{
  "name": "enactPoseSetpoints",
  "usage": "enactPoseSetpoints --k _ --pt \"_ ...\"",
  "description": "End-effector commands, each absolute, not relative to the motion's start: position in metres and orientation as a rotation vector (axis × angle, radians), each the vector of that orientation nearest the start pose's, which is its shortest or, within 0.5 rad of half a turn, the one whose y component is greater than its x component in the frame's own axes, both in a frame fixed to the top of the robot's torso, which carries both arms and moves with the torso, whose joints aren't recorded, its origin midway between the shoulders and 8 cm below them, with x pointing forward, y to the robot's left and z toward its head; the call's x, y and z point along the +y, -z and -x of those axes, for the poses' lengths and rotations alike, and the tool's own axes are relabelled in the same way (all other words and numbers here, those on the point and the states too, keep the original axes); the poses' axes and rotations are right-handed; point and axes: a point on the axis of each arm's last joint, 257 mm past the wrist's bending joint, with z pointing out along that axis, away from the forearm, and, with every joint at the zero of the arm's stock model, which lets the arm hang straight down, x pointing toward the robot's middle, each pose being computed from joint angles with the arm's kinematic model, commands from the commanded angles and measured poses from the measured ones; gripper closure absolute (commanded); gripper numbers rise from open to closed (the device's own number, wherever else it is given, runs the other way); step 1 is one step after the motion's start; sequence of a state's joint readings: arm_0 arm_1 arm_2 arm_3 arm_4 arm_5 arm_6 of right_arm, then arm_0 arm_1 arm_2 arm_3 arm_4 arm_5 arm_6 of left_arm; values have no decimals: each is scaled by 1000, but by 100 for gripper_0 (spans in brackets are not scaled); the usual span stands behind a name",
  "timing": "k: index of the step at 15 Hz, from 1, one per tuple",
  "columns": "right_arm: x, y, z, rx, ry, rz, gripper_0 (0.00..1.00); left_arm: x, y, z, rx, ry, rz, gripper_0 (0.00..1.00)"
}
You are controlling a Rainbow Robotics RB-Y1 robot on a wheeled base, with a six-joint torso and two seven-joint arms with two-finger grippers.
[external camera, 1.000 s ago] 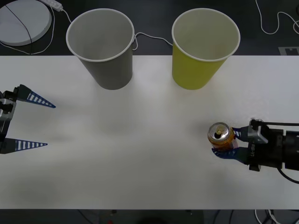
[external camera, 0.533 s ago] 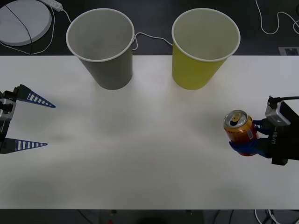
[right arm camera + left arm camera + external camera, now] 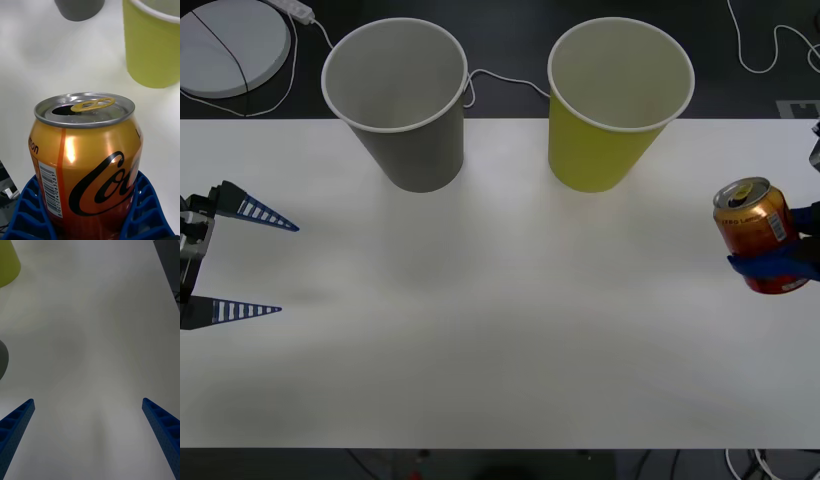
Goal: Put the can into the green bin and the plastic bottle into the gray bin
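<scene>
The right claw (image 3: 780,262) is at the right edge of the white desk (image 3: 500,330) and its blue ribbed fingers (image 3: 144,210) are closed around the can (image 3: 760,235). They press on the lower part of the can from both sides. The can is clearly tilted in the grasp, and it appears to be lifted above the desk surface. Its body is red-orange with black lettering and a barcode, and the top is metallic with a golden pull tab (image 3: 92,104). The opening next to the tab looks already open.

The green bin (image 3: 618,100) stands at the far side of the desk, near the back edge, and it is upright with the mouth open to above. It is well apart from the can, farther forward and more to the robot's left. In the right wrist view the green bin (image 3: 153,45) is beyond the can. The gray bin (image 3: 398,100) stands upright at the same back edge, to the left of the green one, with a gap between them. Both bins show a pale inside with nothing visible in it.

The left claw (image 3: 245,262) rests at the left edge of the desk with its two blue fingers (image 3: 161,431) spread wide, and it holds nothing. It is far from both bins and from the can.
</scene>
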State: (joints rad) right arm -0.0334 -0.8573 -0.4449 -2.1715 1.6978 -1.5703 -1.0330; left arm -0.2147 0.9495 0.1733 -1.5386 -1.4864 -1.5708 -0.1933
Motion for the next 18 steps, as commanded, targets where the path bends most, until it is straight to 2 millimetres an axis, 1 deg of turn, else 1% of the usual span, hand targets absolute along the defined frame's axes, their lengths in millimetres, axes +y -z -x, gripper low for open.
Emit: enactPoseSetpoints --k 1,4,7,11,12,14,16,18 --pt "-297 86 -374 2199 -239 991 100 314 183 -395 1441 254 -1875 0" --pt "-299 62 -385 2235 -198 945 100 314 183 -395 1441 254 -1875 0" --pt "-295 42 -409 2240 -180 991 100 314 183 -395 1441 254 -1875 0" --pt "-269 12 -449 2206 -165 1049 100 314 183 -395 1441 254 -1875 0" --pt "-259 5 -460 2204 -160 1068 100 314 183 -395 1441 254 -1875 0" --pt "-243 -2 -477 2210 -174 1082 100 314 183 -395 1441 254 -1875 0" --pt "-225 -9 -499 2211 -189 1089 100 314 183 -395 1441 254 -1875 0" --pt "-215 -14 -520 2198 -157 1103 100 314 183 -395 1441 254 -1875 0"
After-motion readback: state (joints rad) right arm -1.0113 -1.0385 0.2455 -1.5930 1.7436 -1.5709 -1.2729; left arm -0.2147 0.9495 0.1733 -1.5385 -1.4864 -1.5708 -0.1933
